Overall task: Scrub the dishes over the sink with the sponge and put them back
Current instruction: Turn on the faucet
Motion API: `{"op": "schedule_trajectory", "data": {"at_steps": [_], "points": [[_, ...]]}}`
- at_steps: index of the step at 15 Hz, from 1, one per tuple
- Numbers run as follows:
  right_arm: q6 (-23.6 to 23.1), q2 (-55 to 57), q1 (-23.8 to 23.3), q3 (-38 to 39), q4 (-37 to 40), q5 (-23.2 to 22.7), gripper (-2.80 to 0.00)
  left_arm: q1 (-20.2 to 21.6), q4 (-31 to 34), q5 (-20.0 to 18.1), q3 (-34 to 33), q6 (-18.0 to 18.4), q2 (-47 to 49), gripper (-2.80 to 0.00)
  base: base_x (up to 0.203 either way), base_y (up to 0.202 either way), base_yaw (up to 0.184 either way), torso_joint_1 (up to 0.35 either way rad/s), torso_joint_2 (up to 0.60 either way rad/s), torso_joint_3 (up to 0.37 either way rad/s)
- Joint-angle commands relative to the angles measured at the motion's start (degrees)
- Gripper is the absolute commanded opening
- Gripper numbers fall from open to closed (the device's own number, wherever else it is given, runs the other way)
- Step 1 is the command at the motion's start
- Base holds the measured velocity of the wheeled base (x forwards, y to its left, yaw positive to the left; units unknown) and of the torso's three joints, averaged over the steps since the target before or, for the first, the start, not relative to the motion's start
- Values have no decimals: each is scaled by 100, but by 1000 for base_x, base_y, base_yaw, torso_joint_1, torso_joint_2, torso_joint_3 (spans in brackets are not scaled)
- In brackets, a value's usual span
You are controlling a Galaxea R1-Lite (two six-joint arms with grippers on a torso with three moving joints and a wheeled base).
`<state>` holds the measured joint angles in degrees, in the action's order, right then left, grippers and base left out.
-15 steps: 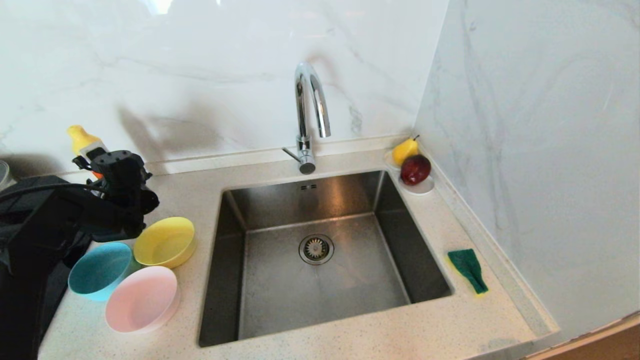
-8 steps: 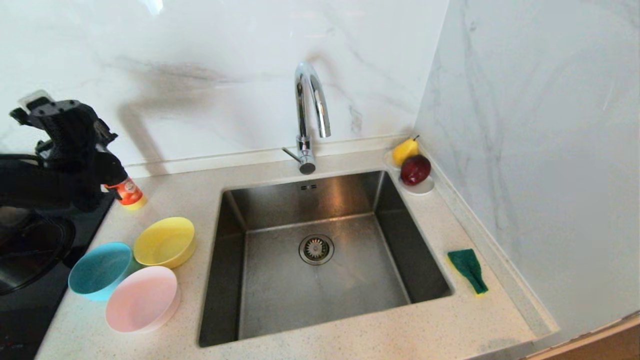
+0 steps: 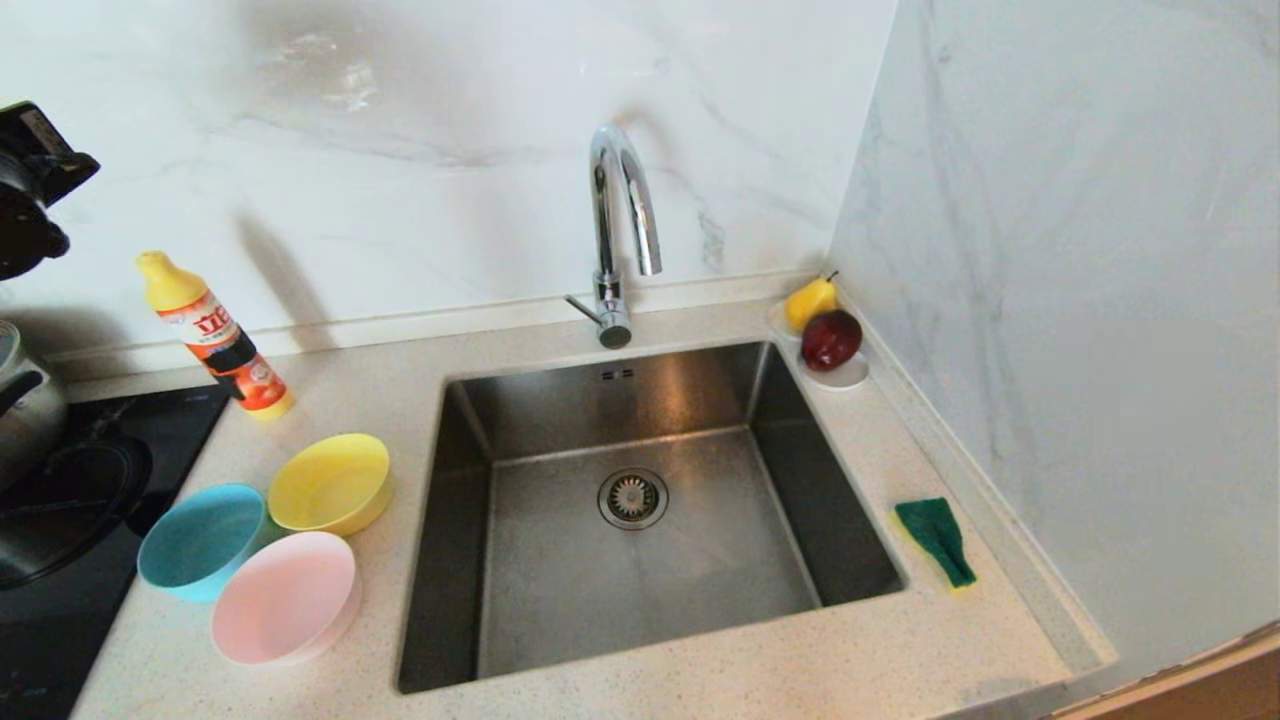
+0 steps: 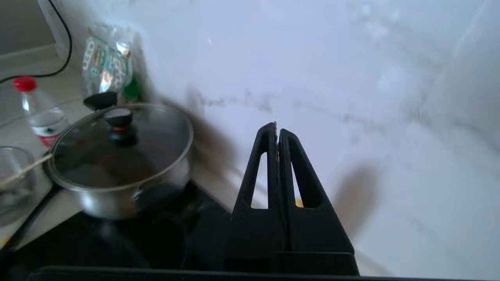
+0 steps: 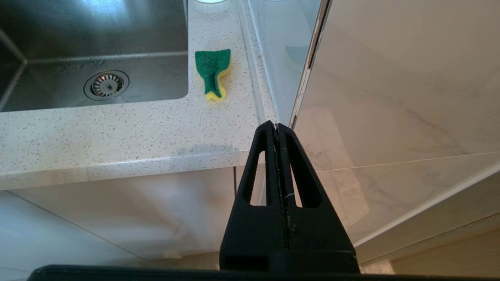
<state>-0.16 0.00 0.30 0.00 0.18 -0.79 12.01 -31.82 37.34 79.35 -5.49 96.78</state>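
Three bowls sit on the counter left of the sink (image 3: 640, 640): yellow (image 3: 330, 483), teal-blue (image 3: 200, 541) and pale pink (image 3: 285, 598). The sponge (image 3: 936, 538), green face up on yellow foam, lies on the counter right of the sink, also in the right wrist view (image 5: 213, 72). My left gripper (image 4: 277, 130) is shut and empty, raised high at the far left edge of the head view, pointing at the marble wall above the stove. My right gripper (image 5: 276, 127) is shut and empty, parked below the counter's front edge, near the right wall.
A yellow-capped detergent bottle (image 3: 214, 335) stands in front of the back wall. A steel pot (image 4: 121, 156) with a glass lid stands on the black cooktop (image 3: 60, 520). A saucer with a pear and a red apple (image 3: 828, 340) sits at the sink's back right corner. The chrome faucet (image 3: 620, 230) arches over the basin.
My left arm has risen from beside the yellow bowl up and to the left, almost out of the head view, uncovering the detergent bottle and pot.
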Motion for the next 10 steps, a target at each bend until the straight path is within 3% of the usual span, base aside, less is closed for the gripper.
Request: {"op": "schedule_trajectory", "data": {"at_steps": [1, 3, 5, 10], "points": [[-2, 0, 5, 0, -1, -1, -280, -73, 652, -69, -77, -1, -720, -280, 0, 0, 0, 0, 0, 0], [-2, 0, -4, 0, -1, -9, -280, -393, 1085, -308, -102, 28, -1114, -280, 0, 0, 0, 0, 0, 0], [-2, 0, 5, 0, -1, -4, -280, -559, 1405, -847, -257, 101, -1557, -280, 0, 0, 0, 0, 0, 0], [-1, 0, 5, 0, -1, 0, -280, -594, 2199, -3202, -1382, 590, -3395, -280, 0, 0, 0, 0, 0, 0]]}}
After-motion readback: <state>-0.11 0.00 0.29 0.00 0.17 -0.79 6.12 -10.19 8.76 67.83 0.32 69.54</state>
